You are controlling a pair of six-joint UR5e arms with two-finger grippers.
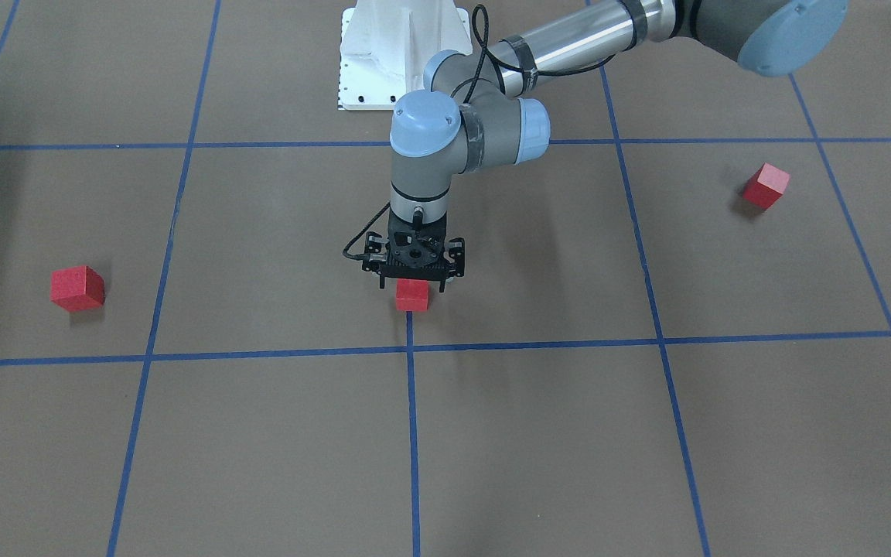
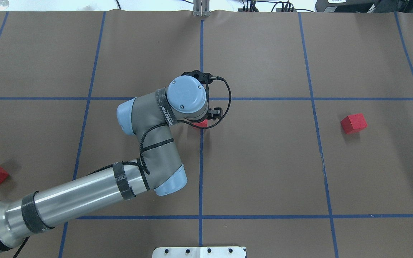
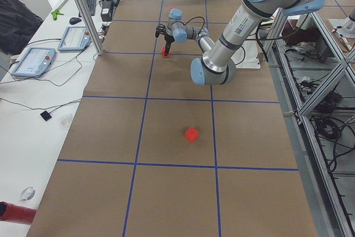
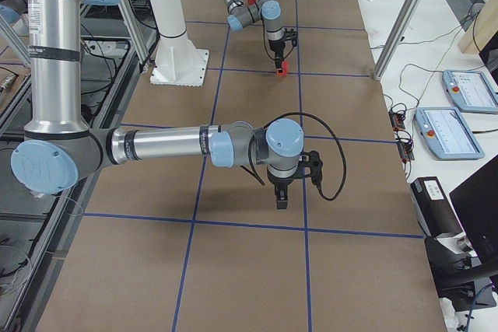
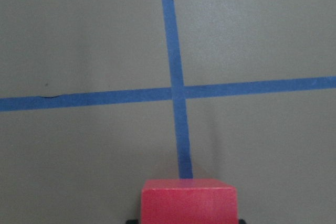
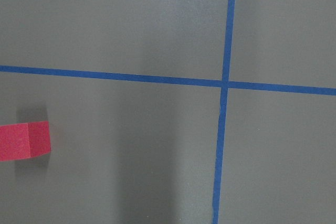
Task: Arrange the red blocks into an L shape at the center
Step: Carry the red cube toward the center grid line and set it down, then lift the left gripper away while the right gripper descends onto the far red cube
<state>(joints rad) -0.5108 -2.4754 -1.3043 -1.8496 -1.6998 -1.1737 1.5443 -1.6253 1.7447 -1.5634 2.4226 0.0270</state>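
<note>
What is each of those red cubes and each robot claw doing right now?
Left gripper: over the center, open over a red block.
Center block: on the middle blue line, between the left gripper's fingers.
Block on robot's right: loose on the floor, untouched.
Block on robot's left: loose, tilted to the grid, untouched.
Right gripper: pointing down; open or shut unclear.

No text, label, brand or number can be read on anything in view.

We note three matte red blocks (image 1: 412, 295) (image 1: 77, 288) (image 1: 765, 185), plain and unmarked. The brown table surface (image 1: 538, 449) carries a blue tape grid (image 1: 412, 433). Arm joints (image 1: 424, 120) are grey with light-blue caps.
</note>
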